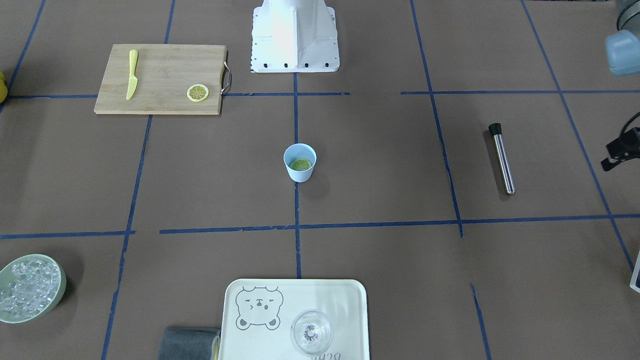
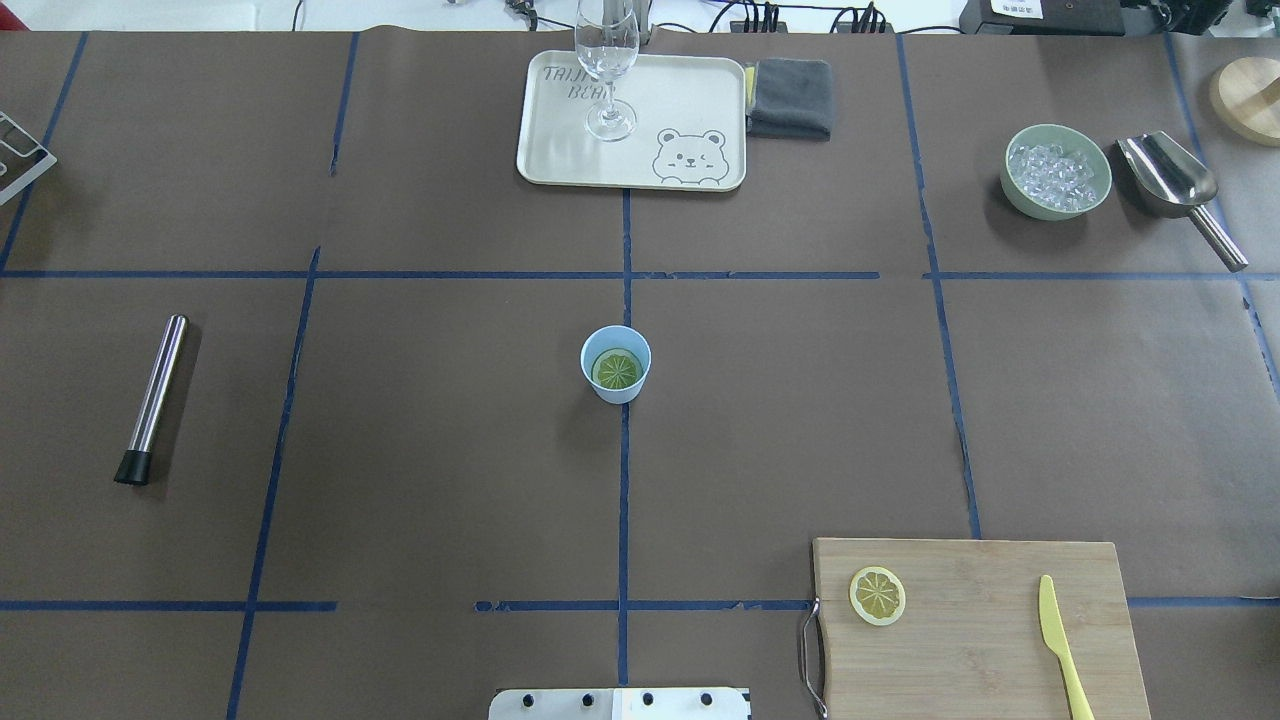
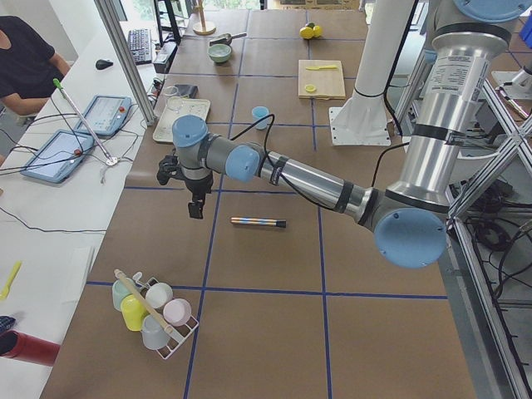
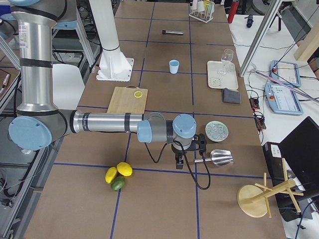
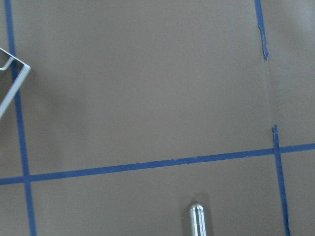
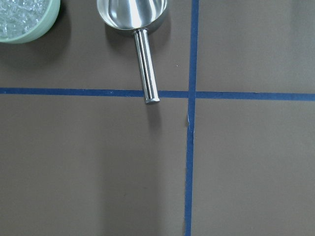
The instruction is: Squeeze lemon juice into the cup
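Note:
The light-blue cup (image 2: 633, 385) stands upright at the table's middle, also in the front-facing view (image 1: 299, 175). One lemon slice (image 2: 616, 369) lies flat inside it. A second slice (image 2: 877, 595) lies on the wooden cutting board (image 2: 990, 650). My left gripper (image 3: 196, 208) hangs above the table's left end, beyond the steel muddler (image 2: 152, 398). My right gripper (image 4: 178, 163) hangs near the metal scoop (image 4: 219, 158). Both are far from the cup, and I cannot tell whether they are open or shut.
A yellow knife (image 2: 1062, 645) lies on the board. A cream tray (image 2: 560, 150) holds a clear glass (image 2: 607, 60), with a grey cloth (image 2: 790, 97) beside it. A green ice bowl (image 2: 1058, 172) sits far right. Whole lemons (image 4: 119, 174) and a cup rack (image 3: 154, 312) sit at the table's ends.

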Controlling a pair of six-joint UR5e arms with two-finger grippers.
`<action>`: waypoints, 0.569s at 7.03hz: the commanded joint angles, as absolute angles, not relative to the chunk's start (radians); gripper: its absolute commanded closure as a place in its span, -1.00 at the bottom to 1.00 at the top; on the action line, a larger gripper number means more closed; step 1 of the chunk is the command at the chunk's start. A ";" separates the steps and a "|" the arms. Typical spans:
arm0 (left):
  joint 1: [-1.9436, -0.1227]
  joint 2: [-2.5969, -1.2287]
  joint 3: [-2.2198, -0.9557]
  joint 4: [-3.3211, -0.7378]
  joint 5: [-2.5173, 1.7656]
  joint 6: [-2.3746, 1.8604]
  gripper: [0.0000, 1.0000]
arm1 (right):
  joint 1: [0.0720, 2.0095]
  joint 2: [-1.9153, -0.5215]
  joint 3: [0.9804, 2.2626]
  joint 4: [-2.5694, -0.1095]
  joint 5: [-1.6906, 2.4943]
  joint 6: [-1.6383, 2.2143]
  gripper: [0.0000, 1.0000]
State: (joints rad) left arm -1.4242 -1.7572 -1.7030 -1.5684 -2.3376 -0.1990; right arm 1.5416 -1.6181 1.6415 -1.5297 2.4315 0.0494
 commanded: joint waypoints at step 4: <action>-1.608 -1.539 -1.668 -1.611 -2.336 0.043 -1.00 | 1.542 -1.620 1.641 -1.529 2.451 0.054 -1.00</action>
